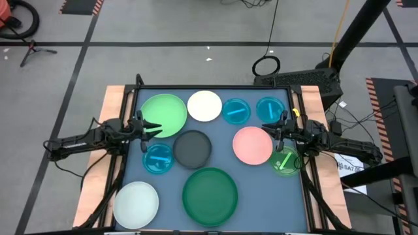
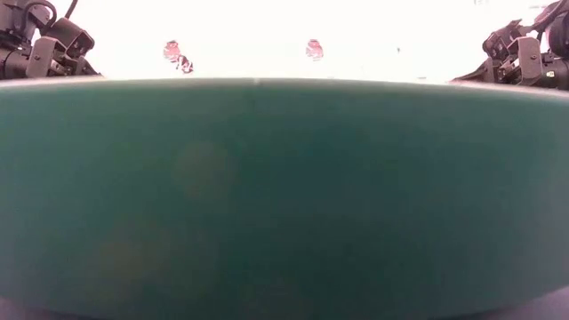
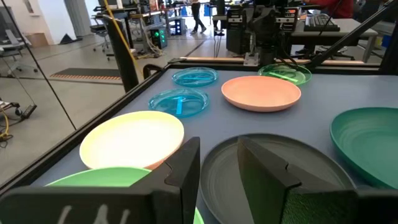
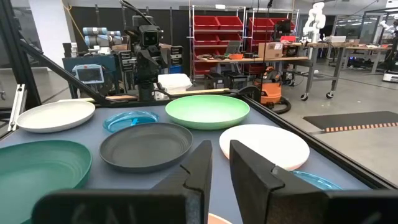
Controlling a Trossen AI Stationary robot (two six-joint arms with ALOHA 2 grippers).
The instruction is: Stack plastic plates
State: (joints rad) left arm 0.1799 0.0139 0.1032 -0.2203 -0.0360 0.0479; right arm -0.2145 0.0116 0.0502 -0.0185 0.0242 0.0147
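High view: ten plates spread singly over desk (image 1: 130, 108) | low view: filled by dark green plate (image 2: 284, 196) only | left fingers (image 3: 186, 168) parted, empty, near light green plate (image 1: 164, 115) | right fingers (image 4: 202, 165) parted, empty, beside pink plate (image 1: 253, 145)

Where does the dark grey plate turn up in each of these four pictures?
High view: dark grey plate, centre of the table.
Low view: not in it; the dark green plate fills the picture.
Left wrist view: near, just beyond the fingers.
Right wrist view: middle, left of centre.
Shared landmark: the dark green plate beside it.
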